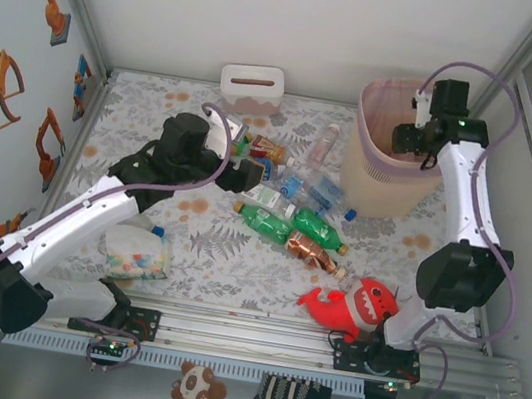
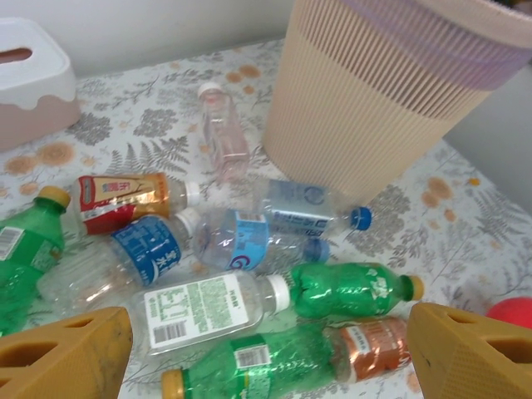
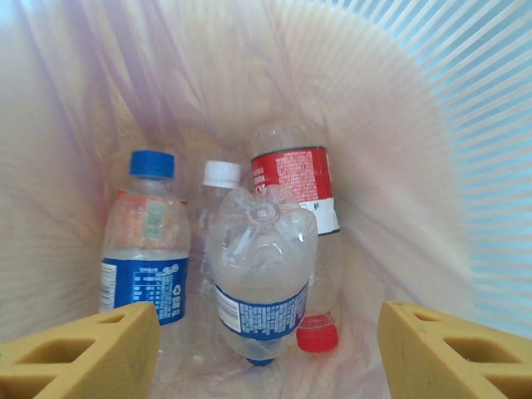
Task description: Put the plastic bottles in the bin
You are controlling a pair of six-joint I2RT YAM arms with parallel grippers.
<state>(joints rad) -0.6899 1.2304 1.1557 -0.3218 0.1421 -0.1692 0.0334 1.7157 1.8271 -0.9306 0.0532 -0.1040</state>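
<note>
Plastic bottles rest in the bin beneath my right claw, spread empty over its mouth so drops land inside; my left claw gapes above loose bottles on the bench.

Bright, even light; soft shadows; wrist views slightly soft up close.

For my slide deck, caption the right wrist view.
Open right end effector over the lined bin, four plastic bottles already inside.
</note>
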